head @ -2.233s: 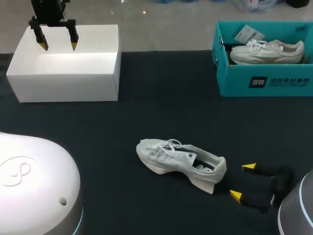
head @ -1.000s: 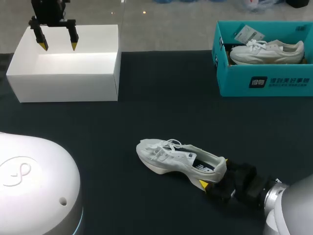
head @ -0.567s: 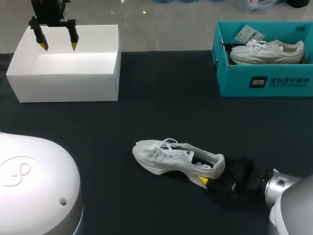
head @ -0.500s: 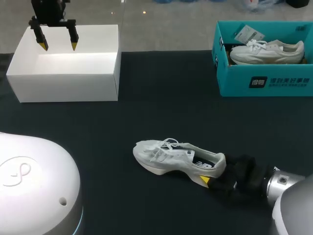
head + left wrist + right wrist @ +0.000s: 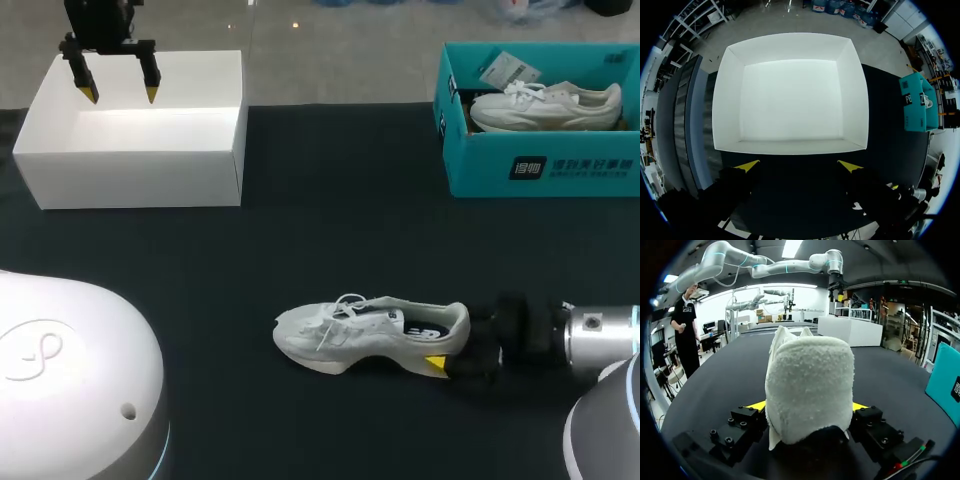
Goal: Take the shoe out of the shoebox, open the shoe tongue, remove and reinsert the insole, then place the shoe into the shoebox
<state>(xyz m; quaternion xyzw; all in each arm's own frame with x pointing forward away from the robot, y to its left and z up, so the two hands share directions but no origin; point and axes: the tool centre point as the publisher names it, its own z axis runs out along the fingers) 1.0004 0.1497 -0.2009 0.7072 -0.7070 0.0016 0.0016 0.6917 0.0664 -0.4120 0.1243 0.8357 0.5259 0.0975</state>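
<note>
A white lace-up shoe (image 5: 360, 335) lies on the black table near the front, toe pointing left. My right gripper (image 5: 445, 346) comes in from the right and is shut on the shoe's heel; one yellow tip shows on the near side. In the right wrist view the heel (image 5: 809, 385) fills the gap between both fingers of the right gripper (image 5: 808, 409). My left gripper (image 5: 120, 94) hangs open over the empty white box (image 5: 140, 170) at the back left. The left wrist view looks past the open left gripper (image 5: 799, 166) down into that white box (image 5: 790, 146).
A teal shoebox (image 5: 540, 165) at the back right holds another white shoe (image 5: 545, 105); its corner shows as a teal shoebox (image 5: 915, 107) in the left wrist view. Black table surface stretches between the boxes and the shoe.
My right gripper moved in from the right and closed around the heel. The shoe has turned, its heel swinging up and right so it lies more level. The left arm has not moved.
</note>
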